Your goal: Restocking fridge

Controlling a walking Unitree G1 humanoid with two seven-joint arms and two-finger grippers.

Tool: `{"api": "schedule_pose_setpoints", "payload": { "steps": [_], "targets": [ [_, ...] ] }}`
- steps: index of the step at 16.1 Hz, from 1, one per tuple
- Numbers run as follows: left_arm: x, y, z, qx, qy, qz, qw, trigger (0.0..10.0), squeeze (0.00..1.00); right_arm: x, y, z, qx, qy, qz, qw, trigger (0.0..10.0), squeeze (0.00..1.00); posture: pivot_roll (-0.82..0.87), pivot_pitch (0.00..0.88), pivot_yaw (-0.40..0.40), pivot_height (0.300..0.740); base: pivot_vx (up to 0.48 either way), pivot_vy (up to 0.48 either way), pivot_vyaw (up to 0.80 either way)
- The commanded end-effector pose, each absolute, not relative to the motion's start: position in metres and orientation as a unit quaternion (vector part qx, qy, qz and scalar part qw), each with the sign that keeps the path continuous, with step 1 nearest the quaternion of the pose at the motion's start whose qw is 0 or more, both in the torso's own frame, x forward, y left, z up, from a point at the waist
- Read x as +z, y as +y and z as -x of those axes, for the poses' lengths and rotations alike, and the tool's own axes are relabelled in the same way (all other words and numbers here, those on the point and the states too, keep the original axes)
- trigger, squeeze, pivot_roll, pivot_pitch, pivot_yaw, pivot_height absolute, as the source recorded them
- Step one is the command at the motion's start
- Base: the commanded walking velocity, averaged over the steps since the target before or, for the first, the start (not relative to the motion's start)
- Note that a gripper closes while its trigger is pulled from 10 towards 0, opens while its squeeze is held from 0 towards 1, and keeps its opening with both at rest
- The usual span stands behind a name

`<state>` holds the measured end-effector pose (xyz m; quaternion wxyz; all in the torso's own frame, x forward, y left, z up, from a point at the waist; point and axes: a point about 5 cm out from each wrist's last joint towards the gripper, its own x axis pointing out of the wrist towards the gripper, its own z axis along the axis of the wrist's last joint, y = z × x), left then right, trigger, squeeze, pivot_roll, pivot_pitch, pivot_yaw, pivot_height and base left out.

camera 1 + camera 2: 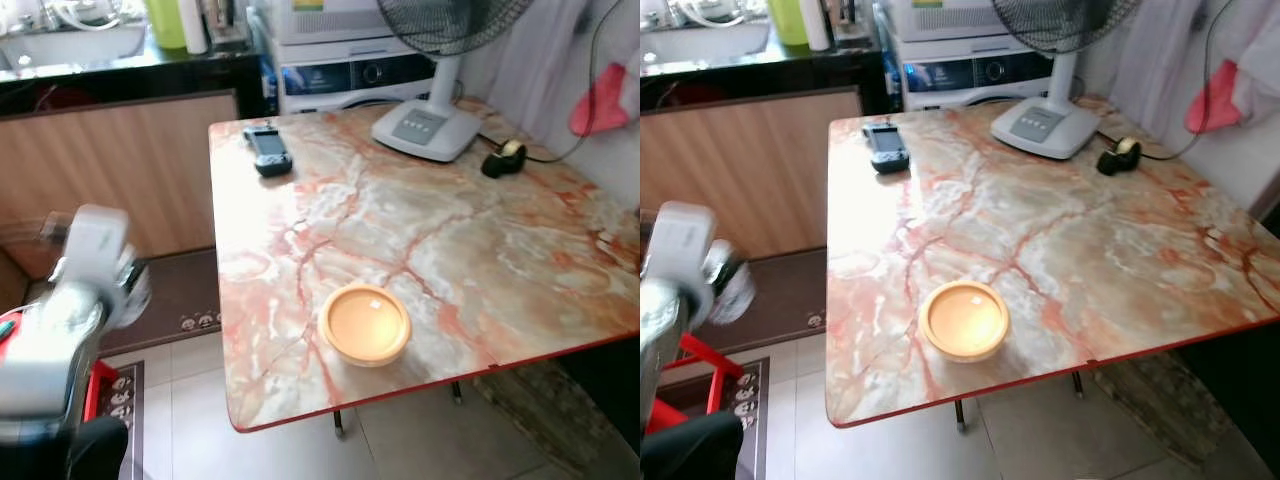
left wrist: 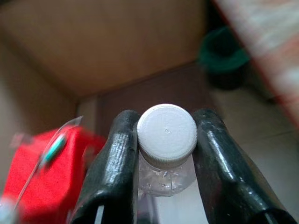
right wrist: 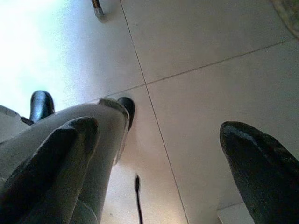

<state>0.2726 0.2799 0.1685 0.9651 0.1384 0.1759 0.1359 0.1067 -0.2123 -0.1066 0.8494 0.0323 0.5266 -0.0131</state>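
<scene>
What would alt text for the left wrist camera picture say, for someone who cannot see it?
The left claw has its two black fingers closed on the neck of a clear plastic bottle, just under its white screw cap. Behind, blurred, are a red object, a green bucket and brown cabinet panels.

Our left arm [image 1: 55,330] is raised at our left side, off the table's left edge, its silver wrist blurred. Our left gripper [image 2: 167,140] has both black fingers [image 2: 114,158] pressed against the neck of a bottle [image 2: 167,135], just under its white cap. Our right gripper [image 3: 159,158] hangs over the floor, its fingers [image 3: 261,168] spread wide apart.
</scene>
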Motion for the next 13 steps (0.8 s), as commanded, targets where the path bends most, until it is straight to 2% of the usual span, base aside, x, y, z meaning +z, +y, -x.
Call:
{"api": "schedule_pose_setpoints", "payload": {
  "steps": [1,4,6,10,11,13],
  "targets": [
    [0.15,0.297,-0.264,0.181,0.178,-0.124,0.959,10.0,0.0,-0.107,-0.214,-0.104,-0.011,0.531,-0.027,0.847,10.0,0.0,0.22,0.0,-0.028,0.74,0.0,0.0,0.0],
    [0.09,0.307,-0.241,0.204,0.242,-0.103,0.943,10.0,0.0,-0.107,-0.213,-0.103,-0.01,0.532,-0.025,0.847,10.0,0.0,0.21,0.0,-0.016,0.74,0.0,0.0,0.0],
    [0.035,0.308,-0.219,0.21,0.305,-0.106,0.923,10.0,0.0,-0.108,-0.213,-0.103,-0.013,0.531,-0.026,0.847,10.0,0.0,0.18,0.0,-0.007,0.74,0.0,0.0,0.0],
    [-0.017,0.296,-0.203,0.201,0.34,-0.1,0.913,10.0,0.0,-0.108,-0.213,-0.101,-0.024,0.53,-0.03,0.847,10.0,0.0,0.16,0.0,-0.006,0.74,0.0,0.0,0.0],
    [-0.026,0.291,-0.202,0.2,0.347,-0.074,0.913,10.0,0.0,-0.108,-0.214,-0.101,-0.025,0.529,-0.031,0.847,10.0,0.0,0.17,0.0,-0.011,0.74,0.0,0.0,0.0],
    [-0.052,0.273,-0.188,0.156,0.406,-0.09,0.896,10.0,0.0,-0.107,-0.214,-0.102,-0.031,0.526,-0.039,0.849,10.0,0.0,0.15,0.0,-0.02,0.74,0.0,0.0,0.0]
  ]
}}
